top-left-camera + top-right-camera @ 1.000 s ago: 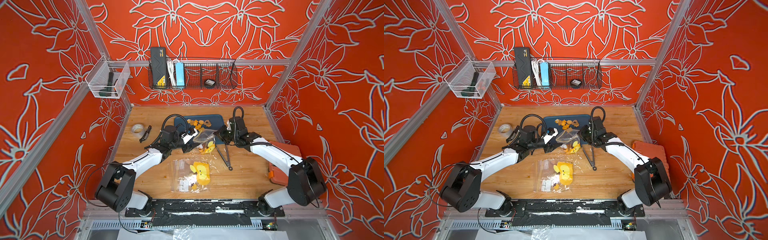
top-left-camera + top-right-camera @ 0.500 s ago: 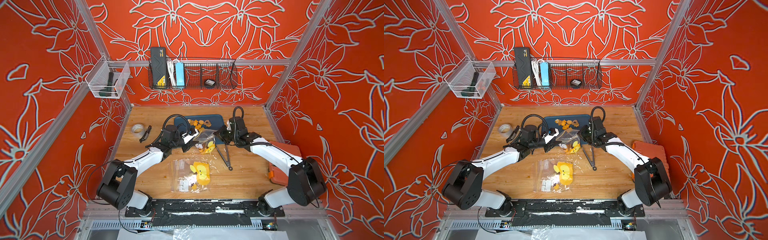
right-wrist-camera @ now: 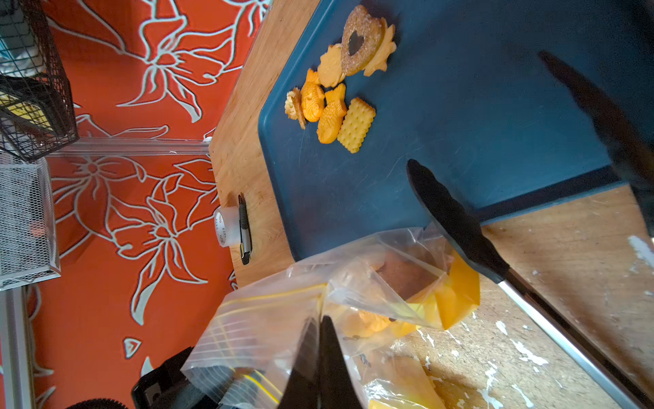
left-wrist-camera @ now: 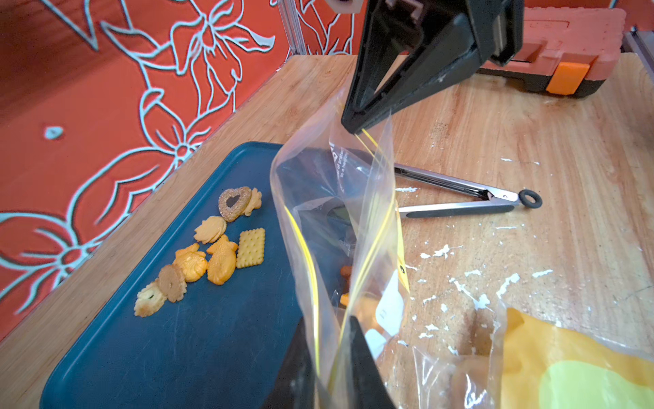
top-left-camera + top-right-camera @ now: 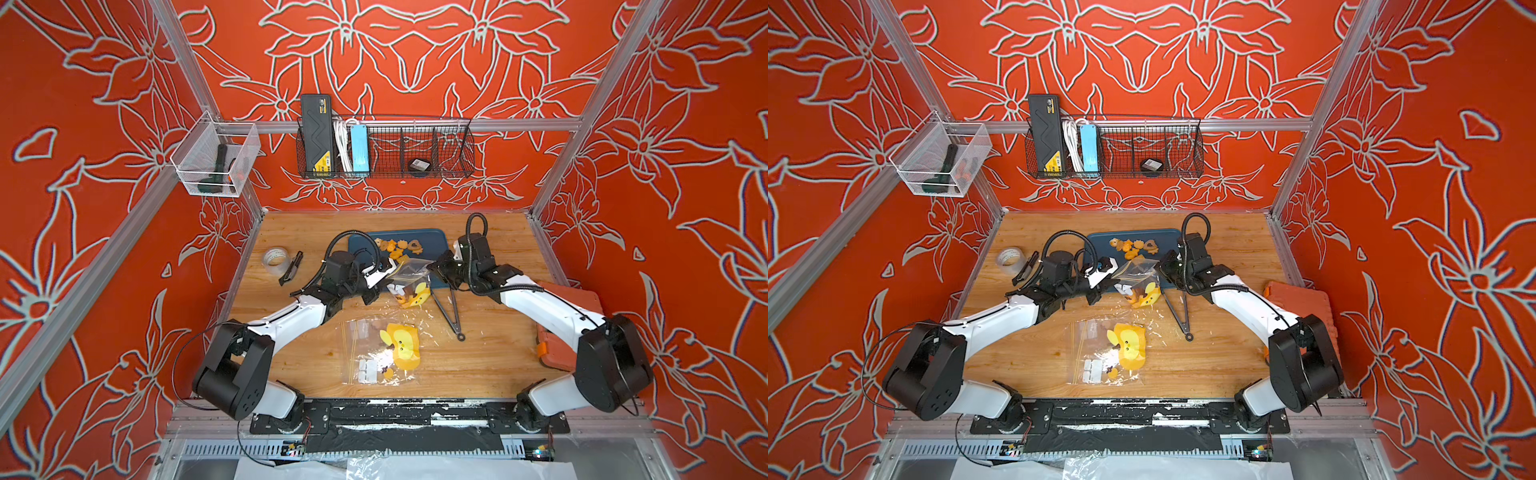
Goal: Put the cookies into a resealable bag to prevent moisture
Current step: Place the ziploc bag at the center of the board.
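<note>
1. Bag with yellow print (image 5: 376, 353) lies flat near the table's (image 5: 490, 365) front edge, untouched.
2. Resealable bag (image 4: 354, 198) hangs mid-table, mouth up: left tool (image 4: 327, 336) pinches one rim, right tool (image 4: 352, 125) is pressed together on the opposite rim; a few cookies (image 3: 371, 324) seem inside.
3. Bag film looks thin, limp, slippery; hold at the stiffer zip strip.
4. Tongs (image 4: 460, 198) lie on the table beside it, toward the right edge.
5. Remaining cookies (image 4: 216, 255), eight or so, cluster on the tray (image 4: 177, 354) near the back edge: light, rigid, probably brittle; take by flat faces, gently.
</note>
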Controlling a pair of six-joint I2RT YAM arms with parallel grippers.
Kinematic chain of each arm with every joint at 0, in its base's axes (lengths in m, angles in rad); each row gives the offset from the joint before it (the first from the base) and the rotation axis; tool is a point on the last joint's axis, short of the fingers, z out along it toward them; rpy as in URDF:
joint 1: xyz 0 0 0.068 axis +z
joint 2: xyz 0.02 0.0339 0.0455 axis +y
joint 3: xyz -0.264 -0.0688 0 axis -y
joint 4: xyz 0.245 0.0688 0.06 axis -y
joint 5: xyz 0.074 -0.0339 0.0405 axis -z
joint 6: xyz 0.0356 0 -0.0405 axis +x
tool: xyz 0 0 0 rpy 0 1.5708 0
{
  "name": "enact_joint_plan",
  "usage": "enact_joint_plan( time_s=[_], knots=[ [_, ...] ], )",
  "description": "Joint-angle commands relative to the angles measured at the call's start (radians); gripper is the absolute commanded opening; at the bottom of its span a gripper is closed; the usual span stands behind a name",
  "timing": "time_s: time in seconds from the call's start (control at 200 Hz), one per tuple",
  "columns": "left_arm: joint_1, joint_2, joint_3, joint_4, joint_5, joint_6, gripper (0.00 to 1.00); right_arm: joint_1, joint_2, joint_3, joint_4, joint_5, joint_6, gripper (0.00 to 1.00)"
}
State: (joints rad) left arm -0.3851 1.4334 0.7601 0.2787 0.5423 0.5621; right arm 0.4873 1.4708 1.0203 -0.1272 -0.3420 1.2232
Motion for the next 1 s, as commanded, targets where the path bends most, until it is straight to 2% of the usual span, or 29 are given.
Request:
enact_joint_plan(
  time_s=[0.0, 0.4, 0.586, 0.666, 0.696, 0.786, 0.896, 0.946, 0.996],
  knots=[
    [0.008, -0.032, -0.01, 0.007, -0.005, 0.025, 0.13, -0.006, -0.003, 0.026, -0.009, 0.01, -0.005, 0.0],
    [0.015, -0.059, -0.029, 0.016, -0.024, 0.035, 0.1, -0.007, -0.007, 0.026, -0.024, 0.017, -0.017, 0.0],
    [0.017, -0.06, -0.029, 0.013, -0.017, 0.036, 0.0, -0.007, -0.009, 0.027, -0.031, 0.02, -0.03, 0.0],
    [0.017, -0.063, -0.028, 0.008, -0.004, 0.034, 0.0, -0.007, -0.012, 0.037, -0.027, 0.013, -0.073, 0.0],
    [0.017, -0.065, -0.028, 0.008, 0.003, 0.032, 0.0, -0.008, -0.016, 0.041, -0.022, 0.01, -0.104, 0.08],
    [0.018, -0.067, -0.024, -0.005, 0.035, 0.029, 0.0, -0.007, -0.053, 0.031, 0.013, 0.035, -0.261, 0.41],
    [0.026, -0.055, -0.004, -0.048, 0.111, 0.037, 0.0, -0.011, -0.117, 0.008, 0.025, 0.106, -0.545, 0.64],
    [0.033, -0.046, 0.009, -0.063, 0.157, 0.033, 0.0, -0.015, -0.125, 0.013, 0.0, 0.123, -0.686, 0.67],
    [0.042, -0.036, 0.022, -0.075, 0.198, 0.026, 0.0, -0.022, -0.12, 0.007, -0.012, 0.121, -0.817, 0.62]
  ],
)
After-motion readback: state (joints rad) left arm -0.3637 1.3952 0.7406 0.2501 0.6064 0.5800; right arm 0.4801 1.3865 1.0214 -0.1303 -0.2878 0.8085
